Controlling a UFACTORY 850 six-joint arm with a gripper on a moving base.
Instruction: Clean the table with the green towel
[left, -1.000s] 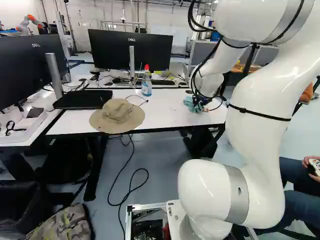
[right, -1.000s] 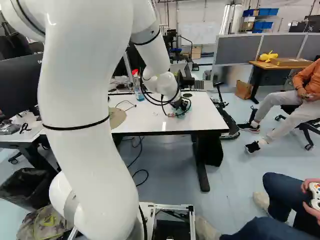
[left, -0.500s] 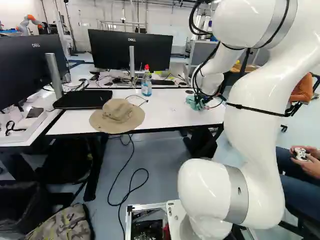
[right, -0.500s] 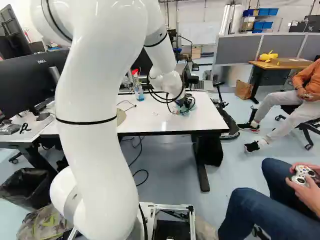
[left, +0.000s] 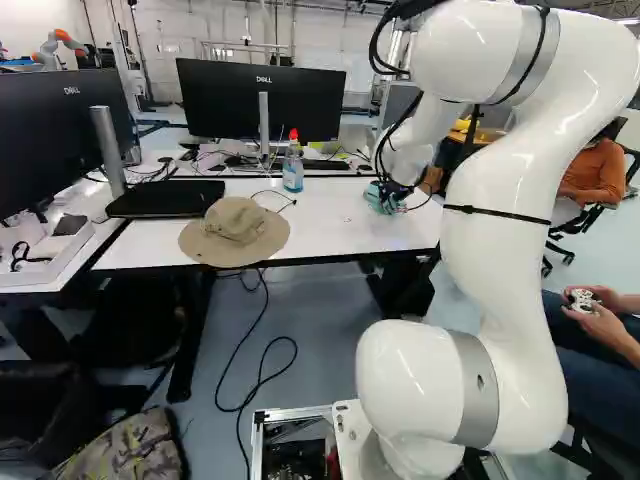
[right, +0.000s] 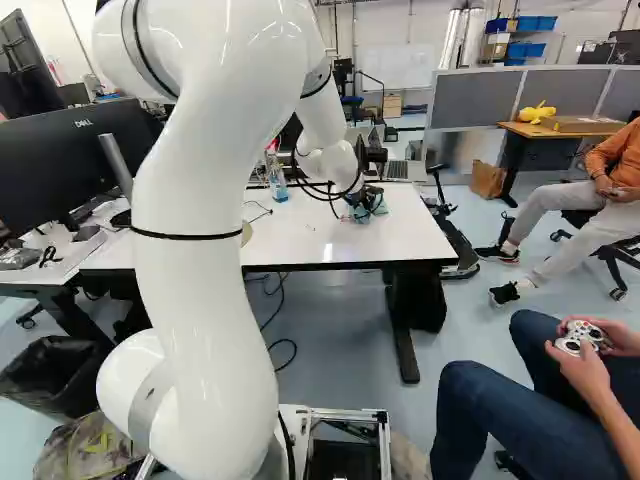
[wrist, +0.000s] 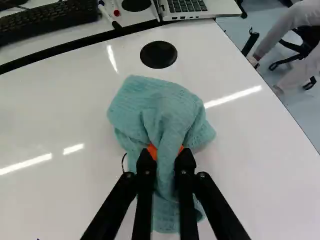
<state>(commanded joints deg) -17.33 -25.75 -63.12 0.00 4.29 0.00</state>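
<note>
Claw (right: 364, 212) pinching towel (wrist: 160, 107) between its two orange pads, cloth bunched on the white table (wrist: 65, 120), near the black disc (wrist: 158, 54); bottle (right: 277, 180) and hat (left: 236, 230) on the same top.

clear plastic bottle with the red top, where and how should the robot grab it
I'd grip the clear plastic bottle around its body, below the red top, one finger each side. Come in low from the near side: it stands upright, with the wide black monitor behind it. The black two-fingered hand would first need to release the teal cloth towel.
</note>
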